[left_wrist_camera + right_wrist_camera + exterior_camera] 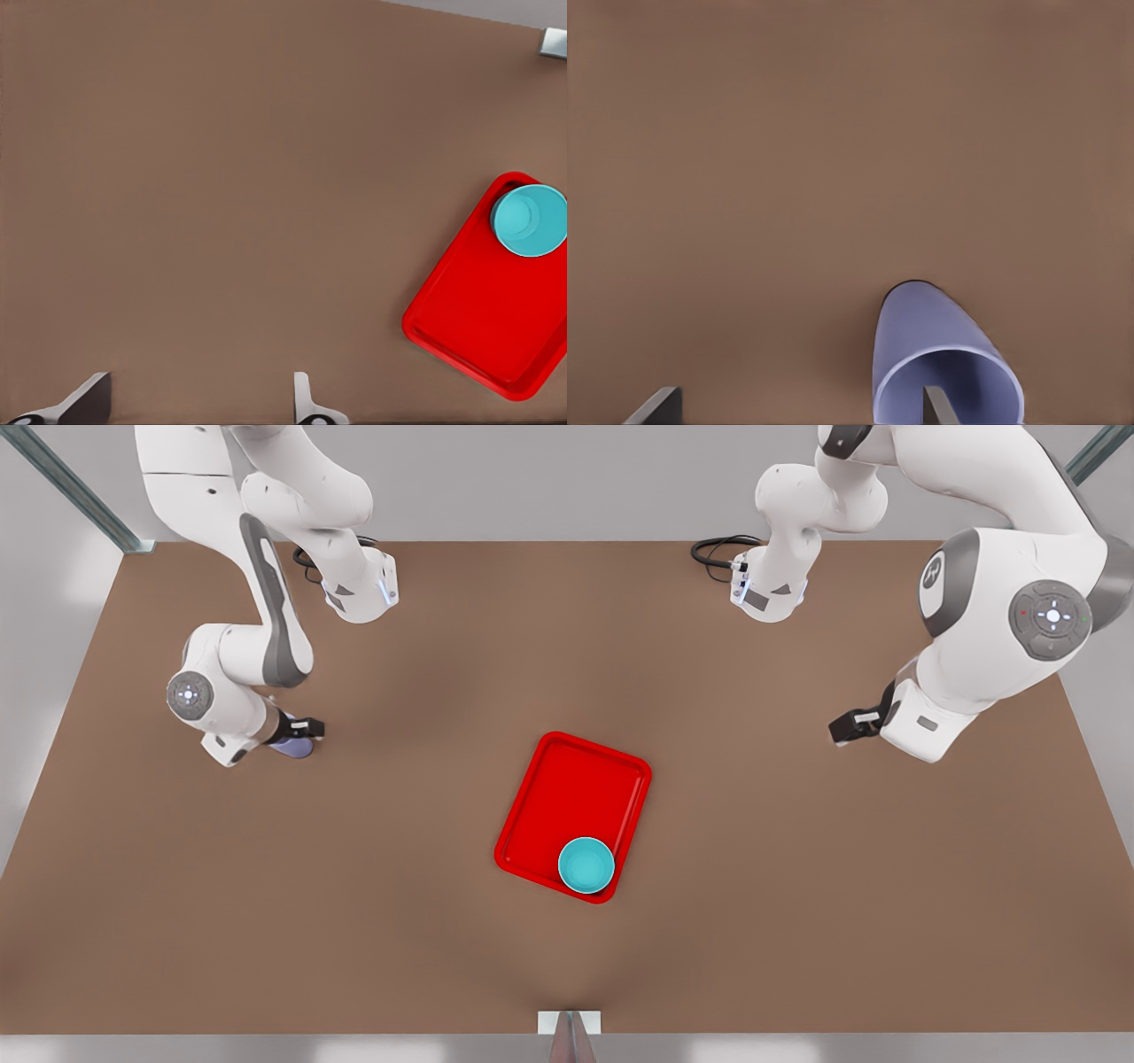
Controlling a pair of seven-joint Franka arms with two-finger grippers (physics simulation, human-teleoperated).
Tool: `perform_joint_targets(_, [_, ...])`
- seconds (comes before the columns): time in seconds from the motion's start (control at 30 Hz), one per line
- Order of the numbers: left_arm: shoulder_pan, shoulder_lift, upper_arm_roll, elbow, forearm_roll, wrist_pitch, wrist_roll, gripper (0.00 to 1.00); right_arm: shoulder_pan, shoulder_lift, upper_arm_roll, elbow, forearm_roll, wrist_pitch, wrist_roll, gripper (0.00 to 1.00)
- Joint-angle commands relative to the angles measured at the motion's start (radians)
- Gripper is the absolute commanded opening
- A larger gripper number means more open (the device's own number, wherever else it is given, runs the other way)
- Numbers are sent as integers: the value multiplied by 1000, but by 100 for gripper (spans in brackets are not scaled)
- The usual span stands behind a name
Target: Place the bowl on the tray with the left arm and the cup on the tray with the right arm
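Observation:
The red tray (567,788) lies at the table's middle, and the turquoise bowl (586,864) sits in its near corner; both also appear in the left wrist view, tray (478,328) and bowl (530,220). My left gripper (843,731) hovers open and empty at the front view's right, well away from the tray, its fingertips (306,403) over bare table. The lavender cup (939,354) stands on the table at the front view's left (292,747). My right gripper (299,731) is open right over it, one finger (935,405) inside the cup's mouth, the other outside.
The brown table (354,921) stretches wide around the tray. Both arm bases (363,593) stand at the far edge with black cables (718,549) beside them. A small white bracket (569,1023) sits at the near edge.

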Motion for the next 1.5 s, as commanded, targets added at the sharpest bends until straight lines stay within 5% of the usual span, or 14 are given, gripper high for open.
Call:
perform_joint_targets(0.0, [0, -1, 1, 0, 20, -52, 306, 100, -24, -8, 0, -6, -5, 119, -19, 100])
perform_joint_targets(0.87, [1, -1, 1, 2, 14, -63, 305, 100, -32, 90, -17, -95, -30, 56, -16, 100])
perform_joint_targets(0.97, [1, 1, 3, 0, 14, -63, 305, 100, -32, 101, -17, -87, -56, 56, -16, 63])
perform_joint_targets(1.03, [1, 1, 3, 0, 14, -63, 305, 100, -34, 101, -17, -86, -68, 56, -18, 50])
perform_joint_targets(1.33, [3, 5, 3, 0, 16, -62, 305, 100, -41, 118, -16, -37, -109, 48, -56, 23])
perform_joint_targets(1.47, [18, 27, 4, 0, 16, -68, 301, 100, 29, 119, -10, 99, -114, -27, -82, 21])
